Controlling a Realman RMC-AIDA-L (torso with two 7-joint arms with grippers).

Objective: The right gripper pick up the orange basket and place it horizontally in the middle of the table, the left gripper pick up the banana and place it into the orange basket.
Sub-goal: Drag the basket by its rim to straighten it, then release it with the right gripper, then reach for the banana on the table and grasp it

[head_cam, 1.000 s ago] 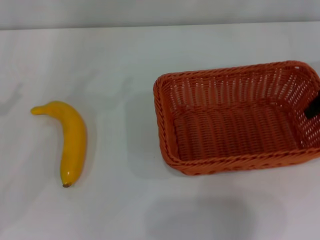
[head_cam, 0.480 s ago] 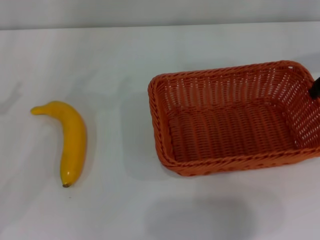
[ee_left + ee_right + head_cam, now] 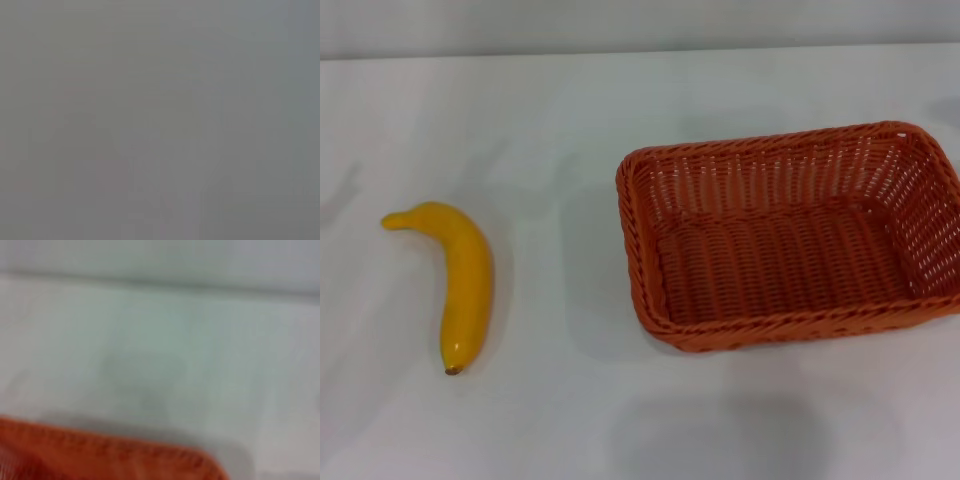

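The orange basket (image 3: pixel 790 235) rests on the white table (image 3: pixel 570 110), right of the middle, its long side running left to right and its inside empty. One corner of its braided rim (image 3: pixel 100 452) shows in the right wrist view. Far to the left lies the yellow banana (image 3: pixel 460 280), stem at the back, dark tip toward the front. Neither gripper shows in any view. The left wrist view is a plain grey blur.
Bare white tabletop (image 3: pixel 560 420) lies between the banana and the basket and along the front. The table's far edge (image 3: pixel 640 52) meets a grey wall at the back.
The basket slid a little to the left and settled. The black right gripper finger at the basket's right end drew away and left the head view.
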